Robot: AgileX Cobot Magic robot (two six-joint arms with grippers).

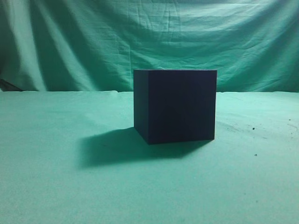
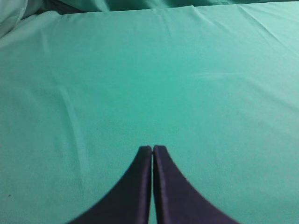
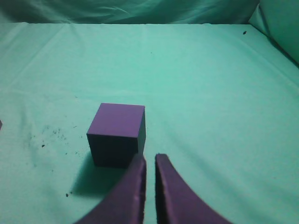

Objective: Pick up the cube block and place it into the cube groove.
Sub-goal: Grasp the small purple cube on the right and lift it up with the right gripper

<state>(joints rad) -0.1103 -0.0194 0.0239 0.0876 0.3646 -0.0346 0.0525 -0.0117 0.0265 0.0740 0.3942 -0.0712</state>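
The cube groove's near-black navy box stands in the middle of the green cloth in the exterior view; its opening does not show. The purple cube block rests on the cloth in the right wrist view and is not visible in the exterior view. My right gripper is empty, its fingers nearly together, just in front of and right of the cube's near right corner. My left gripper is shut and empty over bare cloth. Neither gripper shows in the exterior view.
Green cloth covers the table and hangs as a backdrop. Dark specks lie on the cloth left of the cube and right of the box.
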